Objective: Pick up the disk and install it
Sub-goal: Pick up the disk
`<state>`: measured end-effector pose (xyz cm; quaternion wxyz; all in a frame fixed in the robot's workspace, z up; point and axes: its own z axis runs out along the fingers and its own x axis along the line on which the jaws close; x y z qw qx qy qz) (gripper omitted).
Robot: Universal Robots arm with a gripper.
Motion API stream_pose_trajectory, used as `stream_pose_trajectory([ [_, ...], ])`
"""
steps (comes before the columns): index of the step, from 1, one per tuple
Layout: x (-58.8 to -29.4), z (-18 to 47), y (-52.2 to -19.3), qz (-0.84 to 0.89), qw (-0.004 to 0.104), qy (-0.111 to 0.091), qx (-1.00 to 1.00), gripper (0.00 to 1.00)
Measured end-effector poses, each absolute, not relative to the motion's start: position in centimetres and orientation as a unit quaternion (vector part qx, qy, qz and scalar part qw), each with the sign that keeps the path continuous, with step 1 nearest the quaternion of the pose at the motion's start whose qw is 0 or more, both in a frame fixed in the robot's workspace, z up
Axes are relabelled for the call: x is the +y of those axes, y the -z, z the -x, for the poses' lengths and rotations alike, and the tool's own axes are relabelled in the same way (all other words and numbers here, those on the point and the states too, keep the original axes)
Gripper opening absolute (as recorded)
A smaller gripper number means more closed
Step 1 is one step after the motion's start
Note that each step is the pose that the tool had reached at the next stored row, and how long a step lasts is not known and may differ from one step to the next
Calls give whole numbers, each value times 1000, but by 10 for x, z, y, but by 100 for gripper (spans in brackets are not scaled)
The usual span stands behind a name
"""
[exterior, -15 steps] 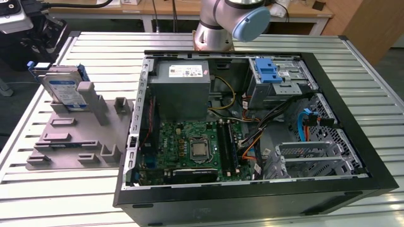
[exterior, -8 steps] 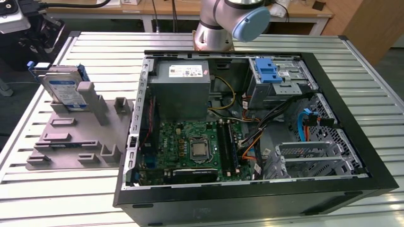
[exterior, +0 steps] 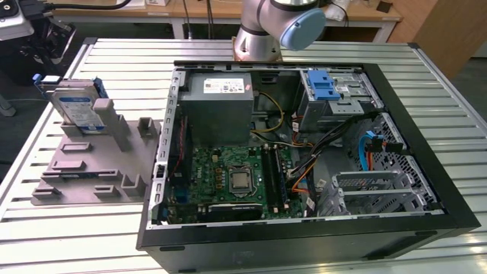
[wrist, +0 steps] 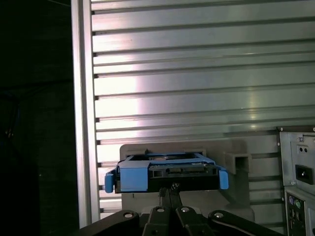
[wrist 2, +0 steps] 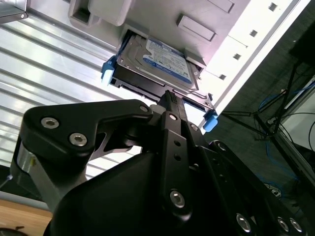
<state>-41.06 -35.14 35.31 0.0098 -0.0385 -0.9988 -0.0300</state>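
Black jointed gripper closed, flat silver blue-railed disk, ribbed aluminium table

We lose the arm at the exterior view's top edge; the grey holder hides the foot of the disk.

Just ahead of the gripper the disk sits in a grey holder, its near edge right at the gripper's tip, blue rail tabs out to either side, ribbed metal table beyond
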Motion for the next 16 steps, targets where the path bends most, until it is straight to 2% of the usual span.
stream_pose_trajectory([
  [16, -351, 418, -353, 38, 10, 30, -999, 11],
])
